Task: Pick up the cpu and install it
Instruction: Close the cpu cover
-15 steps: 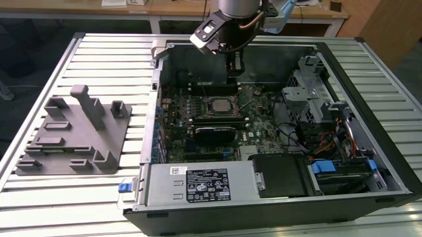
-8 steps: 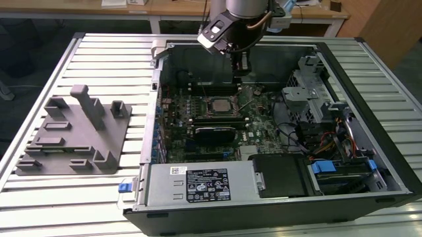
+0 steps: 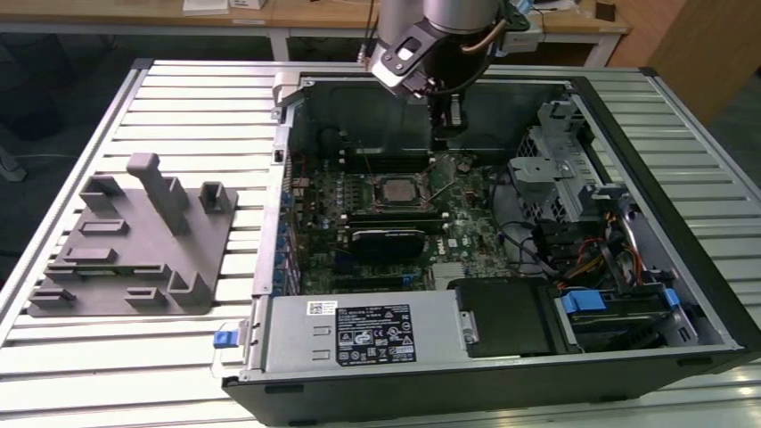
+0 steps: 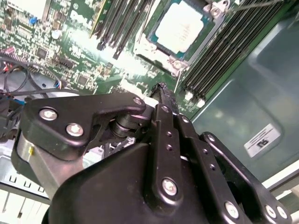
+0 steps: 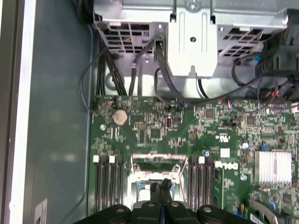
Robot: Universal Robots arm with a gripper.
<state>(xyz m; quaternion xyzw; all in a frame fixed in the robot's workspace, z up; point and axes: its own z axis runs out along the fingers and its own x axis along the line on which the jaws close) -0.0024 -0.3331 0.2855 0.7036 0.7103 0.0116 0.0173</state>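
cpu [image 4: 180, 27] in socket [image 4: 142, 46]
You see it lying flat, pale silver top up, sq. w/ the socket, edges inside it.

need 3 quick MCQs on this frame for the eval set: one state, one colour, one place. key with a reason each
1. The gripper is:
A. wide open
B. shut, with nothing in it
C. shut on a cable

2. The fixture is:
A. grey
B. red
C. yellow

3. The cpu sits:
A. in the gripper
B. on the fixture
C. in the motherboard socket

Key:
1 B, in the first wrist view the jaws meet with nothing between them.
2 A, it is plain grey in the exterior view.
3 C, in the second wrist view its silver top lies inside the socket frame.
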